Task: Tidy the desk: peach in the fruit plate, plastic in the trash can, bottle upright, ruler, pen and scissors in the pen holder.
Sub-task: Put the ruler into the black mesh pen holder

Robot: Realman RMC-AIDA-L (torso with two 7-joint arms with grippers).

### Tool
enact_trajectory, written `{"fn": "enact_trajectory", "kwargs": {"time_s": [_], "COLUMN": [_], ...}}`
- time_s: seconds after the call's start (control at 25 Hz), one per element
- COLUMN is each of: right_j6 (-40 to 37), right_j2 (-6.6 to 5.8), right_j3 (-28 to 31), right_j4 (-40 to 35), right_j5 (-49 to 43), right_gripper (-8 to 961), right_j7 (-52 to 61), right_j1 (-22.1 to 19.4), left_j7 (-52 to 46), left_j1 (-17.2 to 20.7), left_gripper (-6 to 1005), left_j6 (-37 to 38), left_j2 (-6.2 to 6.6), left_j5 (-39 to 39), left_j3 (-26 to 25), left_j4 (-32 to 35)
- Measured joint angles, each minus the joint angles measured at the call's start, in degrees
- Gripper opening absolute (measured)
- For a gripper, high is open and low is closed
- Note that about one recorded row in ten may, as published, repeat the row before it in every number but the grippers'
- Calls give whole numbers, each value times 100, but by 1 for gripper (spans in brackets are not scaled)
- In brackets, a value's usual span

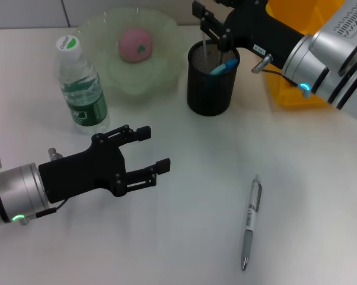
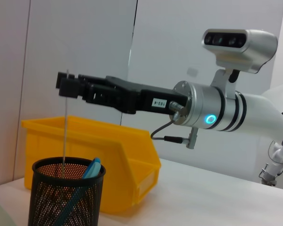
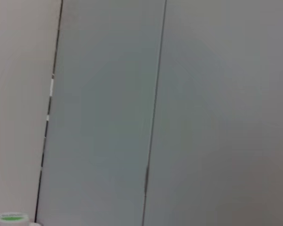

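My right gripper [image 1: 210, 27] hovers over the black mesh pen holder [image 1: 210, 80], shut on the top of a clear ruler [image 1: 203, 48] that hangs upright with its lower end inside the holder. The left wrist view shows that gripper [image 2: 65, 88], the ruler [image 2: 65, 141] edge-on and the pen holder [image 2: 66, 197]. A blue-handled thing [image 1: 224, 65] leans in the holder. The pink peach [image 1: 135, 44] lies in the pale green fruit plate [image 1: 166, 35]. The bottle [image 1: 80, 89] stands upright. A silver pen [image 1: 251, 222] lies on the desk. My left gripper [image 1: 155, 148] is open and empty.
A yellow bin [image 1: 291, 89] stands behind and right of the pen holder, under my right arm. The bottle's white cap [image 3: 10, 218] shows at the edge of the right wrist view, with a grey wall behind it.
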Motion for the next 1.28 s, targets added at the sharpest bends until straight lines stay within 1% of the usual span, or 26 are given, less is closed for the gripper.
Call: {"fn": "enact_trajectory", "kwargs": {"time_s": [0.2,1.08,1.28], "right_j6": [219,382,392], "right_j2": [0,0,0], "right_j3": [0,-63,-62], "right_j4": [0,0,7], "right_j5": [21,34,34], "right_gripper": [446,456,642], "right_j7": [130,131,134], "right_j1": [30,72,67], "left_j7": [0,0,0], "left_j1": [-7,-14,-14], "left_gripper": [783,783,783], "left_j6": [-2,-16,-16], "left_j2": [0,9,9], "left_j5": [0,2,14], "left_j3": [0,0,0], "left_j4": [8,23,26]}}
